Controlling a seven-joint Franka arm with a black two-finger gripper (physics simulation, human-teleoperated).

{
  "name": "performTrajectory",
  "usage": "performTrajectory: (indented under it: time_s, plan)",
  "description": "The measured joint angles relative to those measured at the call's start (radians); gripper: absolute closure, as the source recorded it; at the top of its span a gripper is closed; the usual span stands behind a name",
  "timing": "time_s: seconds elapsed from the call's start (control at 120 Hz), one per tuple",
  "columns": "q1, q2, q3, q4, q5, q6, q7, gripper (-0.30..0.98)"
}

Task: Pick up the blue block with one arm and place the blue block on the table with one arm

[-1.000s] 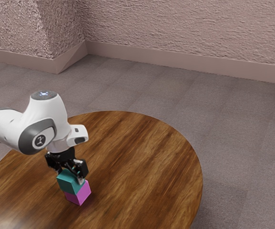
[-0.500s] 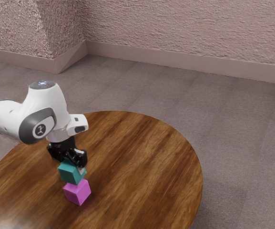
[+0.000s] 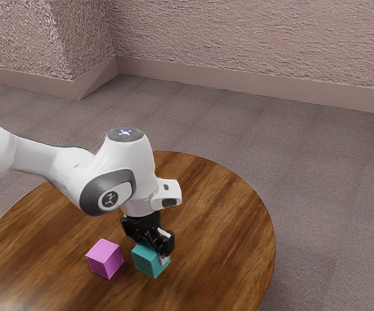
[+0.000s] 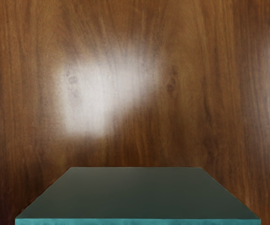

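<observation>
In the exterior view my gripper [image 3: 153, 243] is shut on the teal-blue block [image 3: 150, 260], one finger against its side toward the exterior view's right. The block is low over the round wooden table [image 3: 212, 214] or on it; I cannot tell whether its underside touches. In the wrist view the blue block [image 4: 137, 194] spans the lower edge, right under my hand, with the table's wood grain [image 4: 205, 93] beyond it.
A magenta block [image 3: 104, 258] sits on the table a short way toward the exterior view's left from the blue one, with a narrow strip of wood between them. The table's curved edge [image 3: 274, 240] lies toward the exterior view's right.
The blue block was on top of the magenta one, then lifted just above it. My hand has since carried it toward the exterior view's right and lower, beside the magenta block, which stayed put.
</observation>
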Motion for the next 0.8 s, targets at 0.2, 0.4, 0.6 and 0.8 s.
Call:
performTrajectory:
  time_s: [0.2, 0.4, 0.6, 0.8]
  plan:
    - [-0.016, 0.033, -0.003, -0.002, -0.019, 0.042, -0.025, 0.27]
    - [-0.024, 0.037, -0.009, -0.007, -0.053, 0.057, -0.041, 0.13]
    - [-0.038, 0.011, 0.004, 0.152, -0.066, -0.039, -0.053, 0.05]
    - [-0.319, 0.021, 0.324, 0.721, -0.094, -0.435, -0.011, 0.02]
